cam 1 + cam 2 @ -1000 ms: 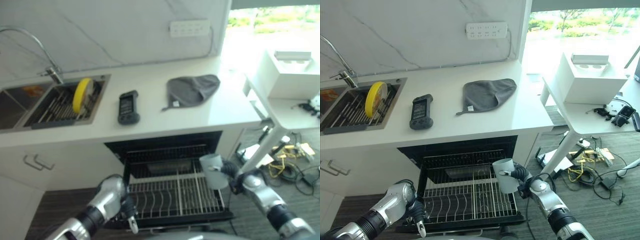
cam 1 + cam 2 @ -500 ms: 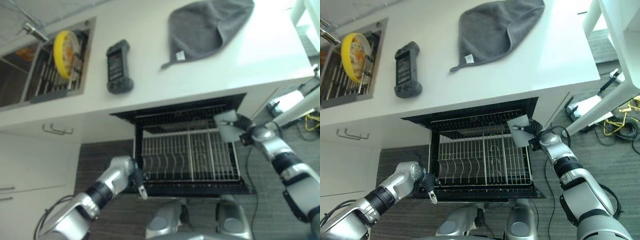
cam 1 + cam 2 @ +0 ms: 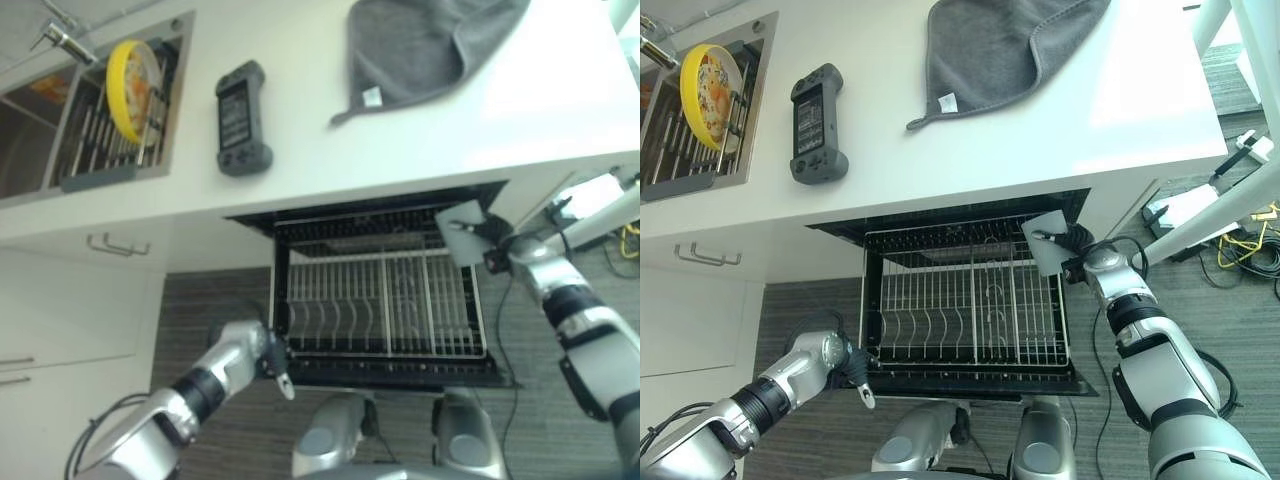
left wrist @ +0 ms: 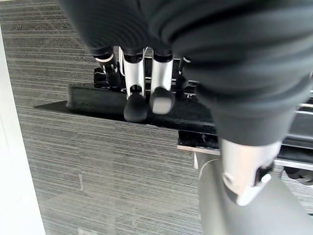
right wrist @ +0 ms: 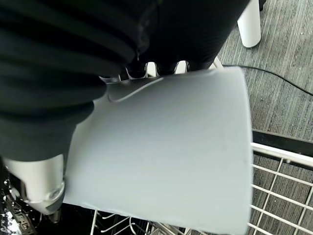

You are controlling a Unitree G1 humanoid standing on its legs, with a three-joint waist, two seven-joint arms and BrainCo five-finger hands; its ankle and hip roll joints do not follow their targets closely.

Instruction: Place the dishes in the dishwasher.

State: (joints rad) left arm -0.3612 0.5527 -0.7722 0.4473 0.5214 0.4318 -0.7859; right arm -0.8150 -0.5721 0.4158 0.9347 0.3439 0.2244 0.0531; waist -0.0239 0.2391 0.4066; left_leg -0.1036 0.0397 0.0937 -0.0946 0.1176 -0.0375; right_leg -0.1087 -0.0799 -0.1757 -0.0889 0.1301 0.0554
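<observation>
The dishwasher's wire rack [image 3: 970,310] is pulled out over the open black door [image 3: 970,385] below the white counter. My right hand [image 3: 1081,252] is shut on a pale grey cup [image 3: 1046,240], which hangs tilted over the rack's back right corner. The cup [image 5: 166,152] shows close up in the right wrist view, with rack wires under it. My left hand [image 3: 843,360] is at the door's front left corner, and its fingers [image 4: 142,98] are spread open by the door's black edge. A yellow plate [image 3: 706,80] stands on edge in the sink rack at the far left.
A black handheld device [image 3: 817,123] and a grey cloth [image 3: 1010,45] lie on the counter [image 3: 940,160]. A white table leg [image 3: 1210,195] and loose cables [image 3: 1255,250] are on the right. A cabinet handle [image 3: 710,258] sits left of the dishwasher.
The camera has tipped down towards the dishwasher. The cup in my right hand has gone from upright above the rack's right side to tilted at its back right corner. My left hand has sunk a little.
</observation>
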